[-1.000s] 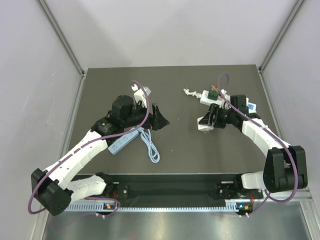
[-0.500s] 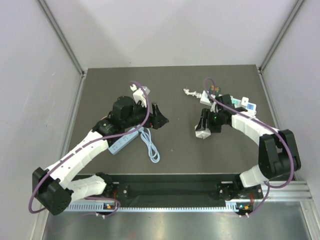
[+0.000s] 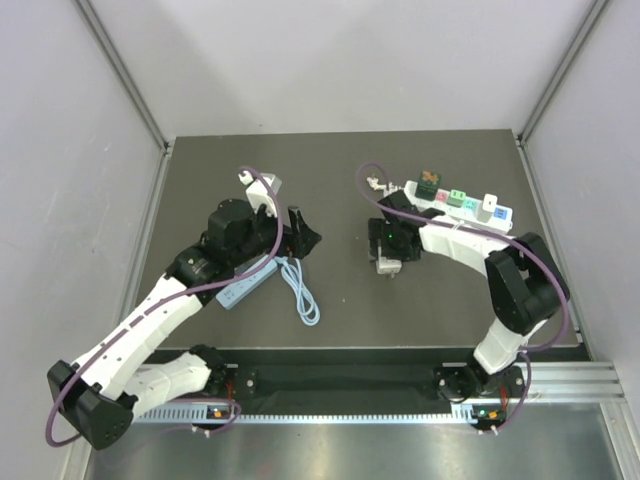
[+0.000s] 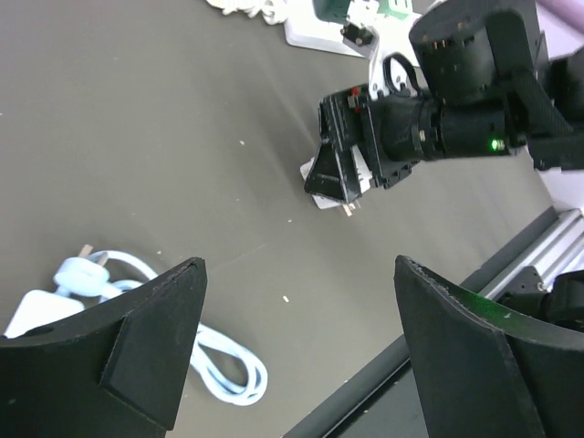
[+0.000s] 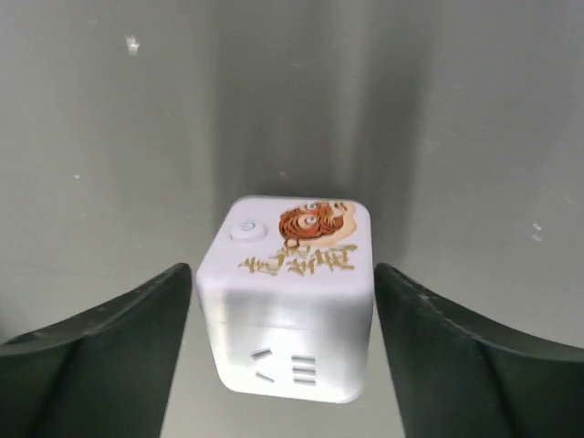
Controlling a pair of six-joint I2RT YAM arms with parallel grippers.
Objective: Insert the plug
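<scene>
White cube plug (image 5: 287,315) (orange-gold emblem (image 5: 307,224)) | right claw (image 5: 283,272) flanks it, grip unclear | left claw (image 4: 299,266) wide, empty

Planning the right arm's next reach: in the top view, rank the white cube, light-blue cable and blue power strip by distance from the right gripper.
From the right gripper:
1. white cube, between its jaws.
2. light-blue cable, to its left, nearer the bases.
3. blue power strip, farther left again.
</scene>
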